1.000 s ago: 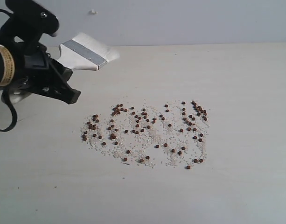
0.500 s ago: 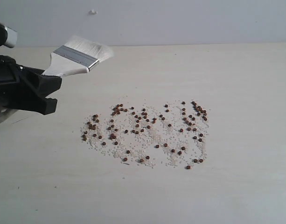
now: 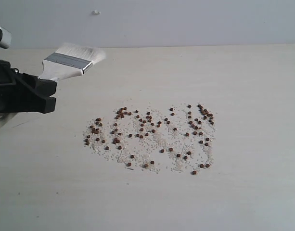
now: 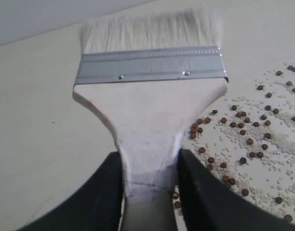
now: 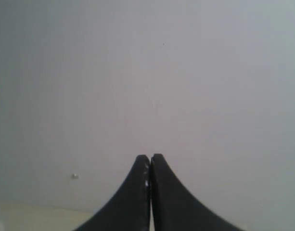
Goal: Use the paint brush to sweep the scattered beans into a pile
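My left gripper [image 3: 50,94] [image 4: 149,159] is shut on the cream handle of the paint brush [image 3: 65,65] [image 4: 149,103]. The brush is held above the table at the far left, its silver band and whitish bristles pointing toward the back wall. The reddish-brown beans [image 3: 152,134] [image 4: 248,139] lie scattered among whitish crumbs over a wide patch in the table's middle, to the right of the brush. No gathered pile shows. My right gripper [image 5: 150,156] is shut with nothing in it and faces a bare wall; it does not appear in the exterior view.
The pale wooden table [image 3: 243,192] runs back to a grey wall [image 3: 195,19], where a small knob [image 3: 95,12] sits. Bare tabletop surrounds the bean patch on all sides.
My left arm has drawn back to the left with the brush, which has shifted left with it, away from the beans. The beans have not moved.
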Motion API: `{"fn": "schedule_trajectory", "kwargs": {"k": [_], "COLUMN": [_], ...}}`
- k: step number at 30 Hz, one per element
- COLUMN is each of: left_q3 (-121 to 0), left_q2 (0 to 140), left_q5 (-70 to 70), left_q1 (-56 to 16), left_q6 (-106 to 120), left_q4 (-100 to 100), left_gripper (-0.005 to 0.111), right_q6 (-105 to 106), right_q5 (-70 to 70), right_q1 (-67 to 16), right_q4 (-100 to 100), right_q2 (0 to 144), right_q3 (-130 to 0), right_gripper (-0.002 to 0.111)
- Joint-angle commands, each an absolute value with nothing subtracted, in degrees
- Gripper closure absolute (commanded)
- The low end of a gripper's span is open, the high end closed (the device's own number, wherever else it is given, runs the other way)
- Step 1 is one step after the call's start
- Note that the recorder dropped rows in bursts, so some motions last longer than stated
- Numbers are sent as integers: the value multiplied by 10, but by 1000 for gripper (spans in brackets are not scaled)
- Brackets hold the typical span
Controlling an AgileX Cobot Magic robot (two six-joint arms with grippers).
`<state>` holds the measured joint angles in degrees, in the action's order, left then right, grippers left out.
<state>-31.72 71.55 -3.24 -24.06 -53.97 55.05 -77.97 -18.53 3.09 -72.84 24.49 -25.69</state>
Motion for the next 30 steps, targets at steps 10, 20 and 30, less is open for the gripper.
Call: {"fn": "schedule_trajectory", "kwargs": {"k": [10, 20, 30], "left_q3": [-327, -336, -362], "left_q2": [712, 713, 714], "left_q5": [-17, -4, 113], "left_q1": [-238, -238, -241], "left_q6": [-544, -544, -486], "left_q4": [551, 551, 483], "left_gripper": [107, 107, 107], "right_q6": [-830, -477, 191], "right_q5": [-196, 316, 524], "right_q1": [33, 30, 27], "right_q4": [-999, -771, 76], "right_q2": [488, 532, 687], "right_q3": [-433, -458, -573], "right_gripper": [108, 108, 108]}}
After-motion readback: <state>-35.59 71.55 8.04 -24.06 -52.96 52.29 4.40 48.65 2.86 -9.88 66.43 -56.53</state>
